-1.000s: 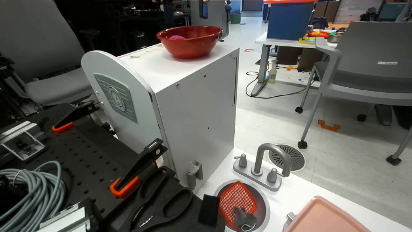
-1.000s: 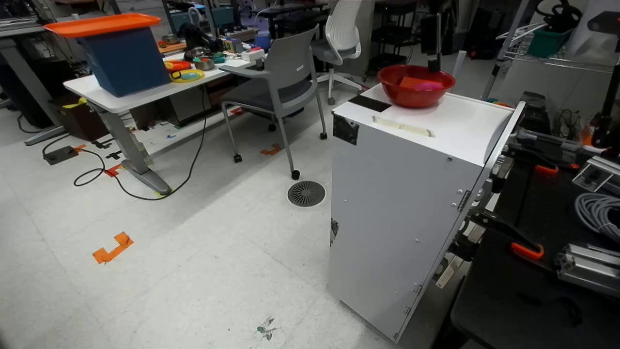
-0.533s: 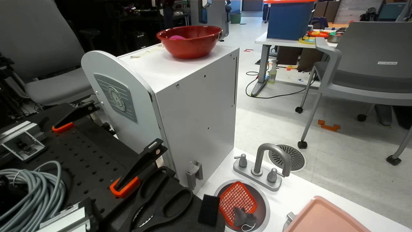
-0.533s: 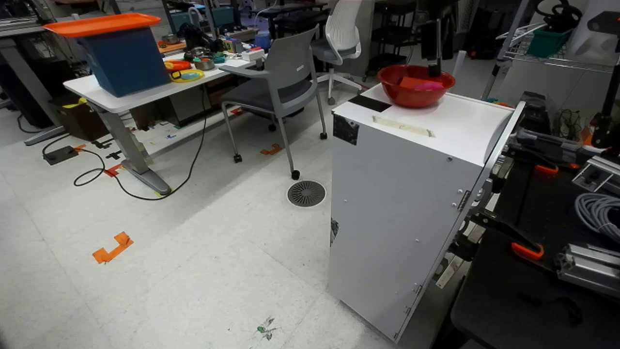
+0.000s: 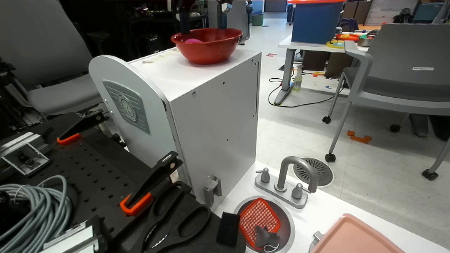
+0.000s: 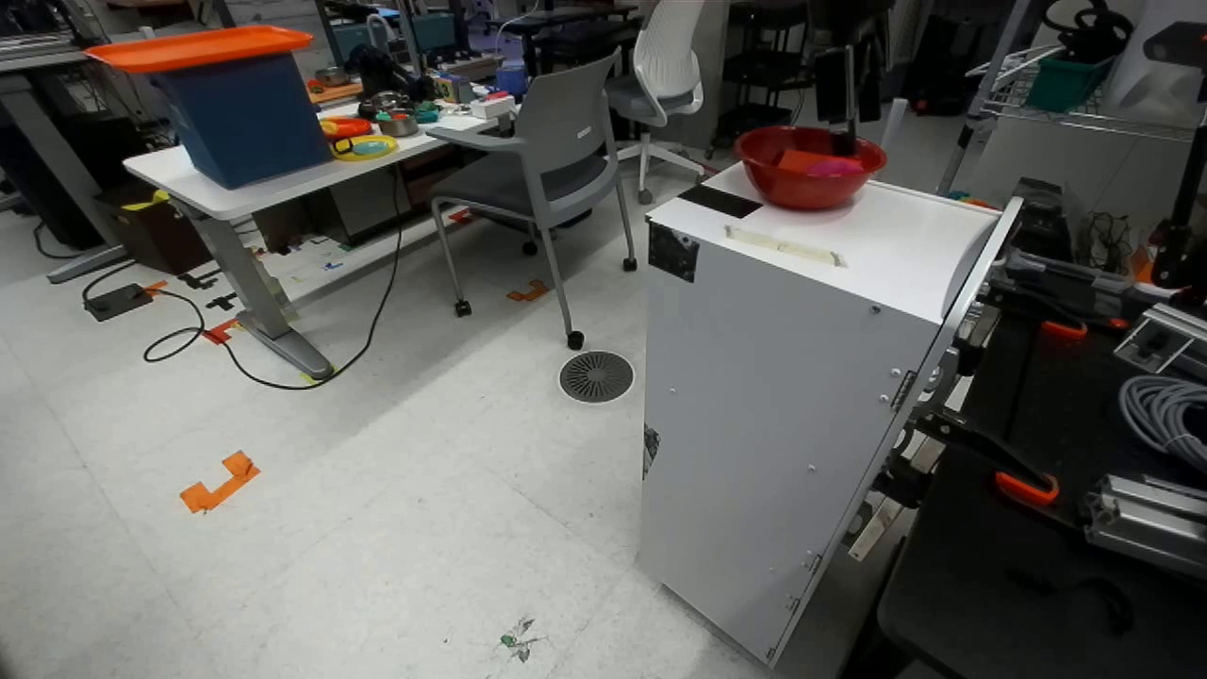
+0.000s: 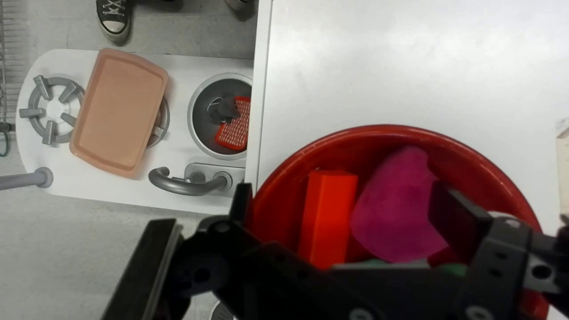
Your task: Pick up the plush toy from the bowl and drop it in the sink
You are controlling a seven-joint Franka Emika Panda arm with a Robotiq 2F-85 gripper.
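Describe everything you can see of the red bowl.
The red bowl is wide, round and glossy, perhaps plastic, with a plain rim. It sits upright on the white cabinet. An orange block, a pink thing and bits of something green show inside. The open gripper hangs over or into it; contact is unclear.

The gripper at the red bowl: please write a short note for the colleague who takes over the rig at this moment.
Gripper: open, at the bowl; I see nothing gripped.
Bowl: on the white cabinet; a pink thing and a red block lie in it.
Plush toy: probably the pink thing in the bowl, in plain view between the gripper's fingers.
Sink: beside the cabinet; holds a grey toy and a red mesh thing.
Done: gripper is at the bowl.
Left: grip the plush toy, lift it, drop it in the sink.
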